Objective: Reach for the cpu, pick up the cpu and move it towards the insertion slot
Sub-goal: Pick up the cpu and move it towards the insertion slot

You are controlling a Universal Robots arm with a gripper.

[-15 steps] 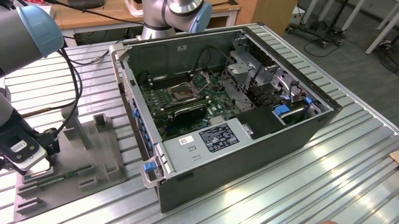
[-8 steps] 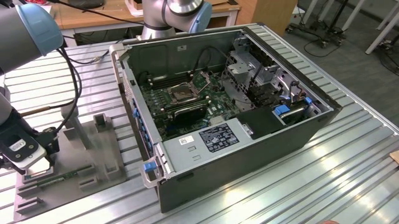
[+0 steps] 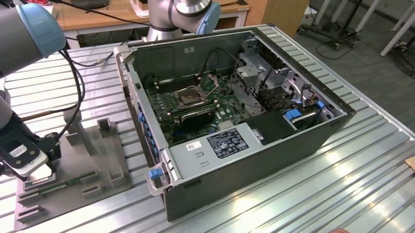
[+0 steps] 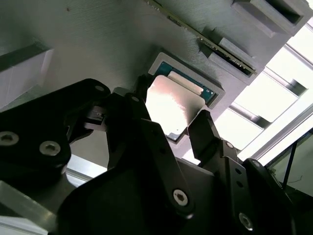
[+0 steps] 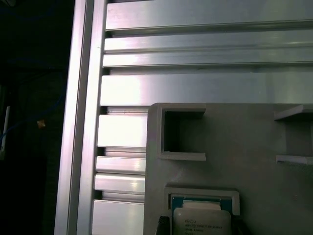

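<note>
- Reach: looks done. The end effector [image 4: 172,104] is down at the grey fixture block [image 3: 97,160] on the worktop [image 3: 324,194], straddling the cpu [image 5: 203,223].
- cpu location: flat in its square recess in the fixture block, silver face up, with a green edge showing along one side of the recess. It reads as seated, not lifted.
- Grip state: can't tell whether the end effector is clamped on the cpu or open around it. Both wrist views put it right at the chip's edges, but contact isn't resolvable.
- Left, my read: pick-up not confirmed, transfer not started. The insertion slot [image 3: 190,97] is on the green board inside the open computer case [image 3: 259,165], well apart from the fixture block and toward the exterior view's right of it.
- Exterior view gives the layout: the arm [image 3: 26,29] over the fixture block at the exterior view's left, the case mid-worktop, and the slot with its metal frame and dark centre. It also shows the memory stick [image 3: 61,186] lying in the fixture block near the end effector.
- Second wrist view gives the close-up: the cpu's shiny face between the black end effector parts, and the memory stick on edge just beyond the recess.
- First wrist view adds a second square pocket [image 5: 183,132] in the block near the cpu recess, plus the block's edge against the worktop slats.
</note>
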